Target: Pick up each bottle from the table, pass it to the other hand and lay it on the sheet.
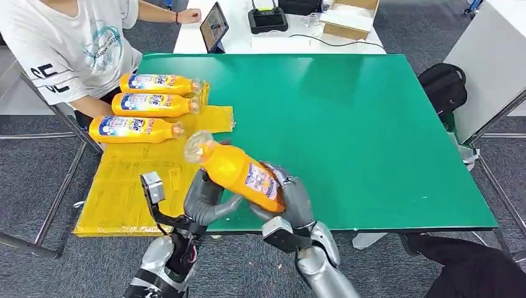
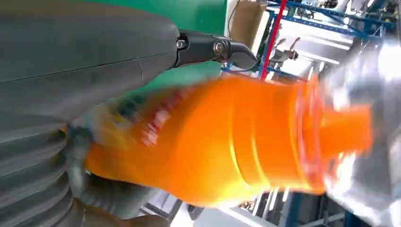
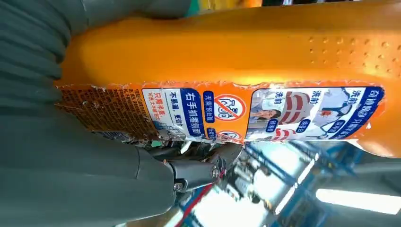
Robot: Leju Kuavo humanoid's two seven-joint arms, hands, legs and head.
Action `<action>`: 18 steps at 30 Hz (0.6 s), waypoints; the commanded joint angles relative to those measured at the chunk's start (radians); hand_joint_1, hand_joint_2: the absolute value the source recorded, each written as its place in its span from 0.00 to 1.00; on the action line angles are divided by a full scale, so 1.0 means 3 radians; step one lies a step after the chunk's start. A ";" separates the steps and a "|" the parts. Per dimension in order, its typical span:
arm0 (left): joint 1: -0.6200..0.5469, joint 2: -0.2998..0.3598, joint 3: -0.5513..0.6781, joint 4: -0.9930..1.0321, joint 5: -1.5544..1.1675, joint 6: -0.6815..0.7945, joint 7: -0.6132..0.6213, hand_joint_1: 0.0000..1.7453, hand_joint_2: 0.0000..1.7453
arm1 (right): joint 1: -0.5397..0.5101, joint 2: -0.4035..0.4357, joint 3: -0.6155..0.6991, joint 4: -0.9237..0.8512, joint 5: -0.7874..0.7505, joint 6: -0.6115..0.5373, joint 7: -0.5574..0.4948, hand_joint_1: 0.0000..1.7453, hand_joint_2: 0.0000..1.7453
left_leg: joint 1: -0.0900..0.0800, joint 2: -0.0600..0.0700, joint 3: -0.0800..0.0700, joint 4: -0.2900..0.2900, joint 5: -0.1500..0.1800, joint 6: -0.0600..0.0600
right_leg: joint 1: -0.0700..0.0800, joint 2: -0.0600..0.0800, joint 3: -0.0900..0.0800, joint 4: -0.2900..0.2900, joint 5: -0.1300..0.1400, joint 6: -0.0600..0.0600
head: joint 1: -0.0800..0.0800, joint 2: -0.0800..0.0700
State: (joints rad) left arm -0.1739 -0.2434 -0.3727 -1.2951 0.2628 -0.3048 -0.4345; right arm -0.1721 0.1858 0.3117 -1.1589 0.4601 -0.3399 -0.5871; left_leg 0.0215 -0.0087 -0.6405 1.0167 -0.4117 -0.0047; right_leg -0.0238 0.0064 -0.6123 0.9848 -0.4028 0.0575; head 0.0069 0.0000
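Observation:
An orange detergent bottle [image 1: 239, 174] hangs tilted above the near edge of the green table [image 1: 360, 124], its clear cap pointing toward the yellow sheet [image 1: 124, 186]. My left hand [image 1: 208, 198] is open under the bottle's neck end. My right hand [image 1: 291, 198] grips its base end. Up close, the left wrist view has the left hand [image 2: 71, 71] open beside the blurred bottle [image 2: 227, 142], and the right wrist view has the right hand [image 3: 71, 165] closed under the labelled bottle [image 3: 236, 52]. Three more orange bottles [image 1: 160, 83] [image 1: 155, 104] [image 1: 133, 129] lie side by side on the sheet's far part.
A person in a white shirt [image 1: 74, 43] sits at the table's far left corner, next to the sheet. Beyond the green table a white desk carries a tablet [image 1: 214, 26], a black device [image 1: 267, 18] and a cardboard box [image 1: 350, 15]. A black bag [image 1: 443, 84] lies at the right.

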 commanded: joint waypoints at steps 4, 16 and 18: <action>-0.0103 0.0077 -0.0170 0.0206 -0.0104 0.0114 -0.0016 0.00 1.00 | -0.0254 0.0094 0.0413 0.0595 0.0098 0.0093 0.0091 1.00 1.00 | 0.0000 0.0008 0.0019 -0.0004 -0.0006 0.0004 | 0.0003 0.0003 0.0017 -0.0005 -0.0003 -0.0009 | 0.0001 0.0000; -0.0125 0.0039 -0.0086 0.0264 -0.0143 0.0200 -0.0041 0.00 1.00 | -0.0261 0.0175 0.0741 0.1011 0.0126 0.0221 0.0107 1.00 1.00 | 0.0001 0.0005 0.0021 -0.0004 -0.0006 0.0003 | 0.0004 0.0001 0.0018 -0.0005 -0.0005 -0.0010 | 0.0001 0.0000; -0.0121 0.0033 -0.0073 0.0260 -0.0156 0.0216 -0.0054 0.00 1.00 | -0.0275 0.0183 0.0759 0.1060 0.0095 0.0280 0.0117 1.00 1.00 | 0.0001 0.0001 0.0018 -0.0004 -0.0005 0.0004 | 0.0003 -0.0004 0.0017 -0.0005 -0.0006 -0.0009 | 0.0001 0.0000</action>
State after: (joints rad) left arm -0.1685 -0.2373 -0.3719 -1.2749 0.2209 -0.2399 -0.4494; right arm -0.2232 0.2289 0.4456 -0.9960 0.4887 -0.3048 -0.5539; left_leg 0.0216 -0.0082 -0.6405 1.0167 -0.4115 -0.0048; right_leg -0.0238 0.0067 -0.6133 0.9848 -0.4029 0.0573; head 0.0073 0.0000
